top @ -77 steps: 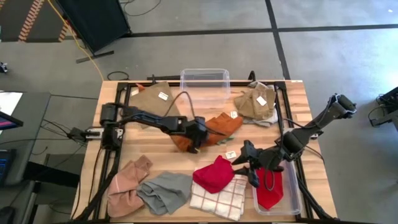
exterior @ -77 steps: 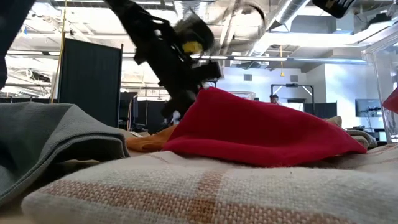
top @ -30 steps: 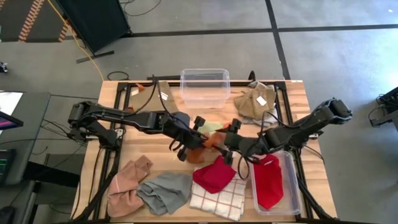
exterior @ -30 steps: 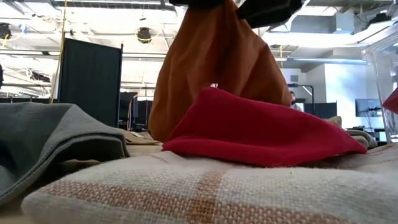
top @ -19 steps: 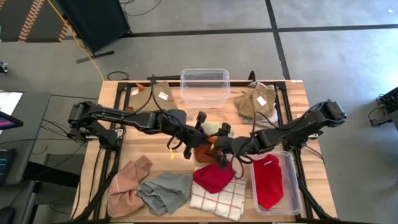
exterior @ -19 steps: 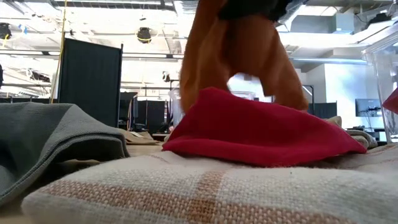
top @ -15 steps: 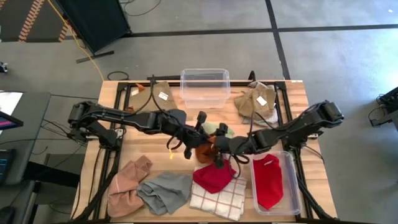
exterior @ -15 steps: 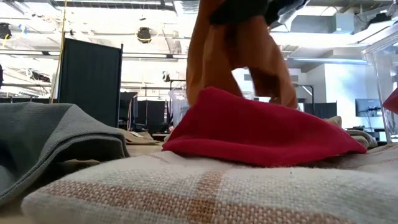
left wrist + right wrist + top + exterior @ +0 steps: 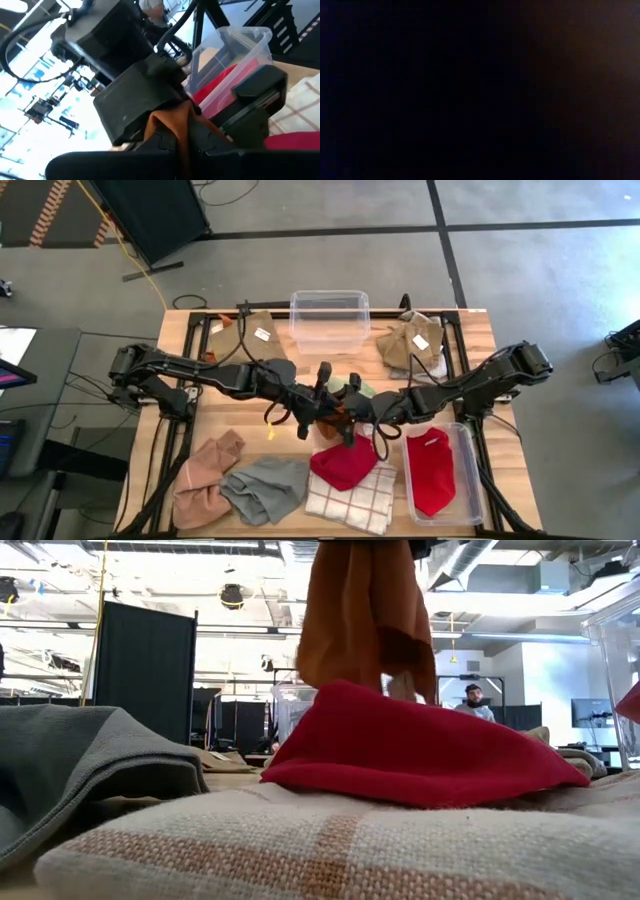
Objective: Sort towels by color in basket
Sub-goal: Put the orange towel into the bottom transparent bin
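While no lettering on the white tags is readable to me, I see the rust-orange towel (image 9: 328, 423) mid-frame in the high view, pinched by the left gripper (image 9: 318, 418). My low view shows it hanging above the red towel (image 9: 420, 755). I cannot tell the right gripper's (image 9: 352, 416) jaws; its wrist view is black.

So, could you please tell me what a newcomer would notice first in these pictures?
Both arms meet over the middle of the table, where the left gripper holds a rust-orange towel up in the air, and the right gripper has come up to the same cloth. Just below it lies a red towel on a checked towel; another red towel fills the clear bin on the right.
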Tool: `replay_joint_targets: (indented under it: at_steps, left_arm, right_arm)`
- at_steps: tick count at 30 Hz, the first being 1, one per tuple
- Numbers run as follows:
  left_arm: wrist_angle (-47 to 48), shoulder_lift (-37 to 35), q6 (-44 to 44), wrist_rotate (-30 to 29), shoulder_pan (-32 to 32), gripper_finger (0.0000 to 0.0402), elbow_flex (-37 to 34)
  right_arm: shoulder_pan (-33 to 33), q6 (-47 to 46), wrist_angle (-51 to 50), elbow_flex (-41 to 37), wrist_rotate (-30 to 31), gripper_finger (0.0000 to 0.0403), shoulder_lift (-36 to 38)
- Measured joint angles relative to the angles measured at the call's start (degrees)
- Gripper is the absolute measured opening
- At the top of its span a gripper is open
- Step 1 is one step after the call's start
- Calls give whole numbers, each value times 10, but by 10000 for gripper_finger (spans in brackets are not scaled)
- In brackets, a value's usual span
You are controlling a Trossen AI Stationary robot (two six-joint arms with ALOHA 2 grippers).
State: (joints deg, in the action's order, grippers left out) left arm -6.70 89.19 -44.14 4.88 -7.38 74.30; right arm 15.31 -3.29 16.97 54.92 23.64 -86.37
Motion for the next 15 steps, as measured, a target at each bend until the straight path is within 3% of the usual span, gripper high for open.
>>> replay_joint_targets:
  at_steps: [10,15]
  left_arm:
    - [-13,-19,-11,-1,-17,4,0]
    - [-11,-30,-12,-6,-29,4,0]
  right_arm:
    - [0,4,4,1,-1,207,0]
    - [0,15,5,2,-2,145,0]
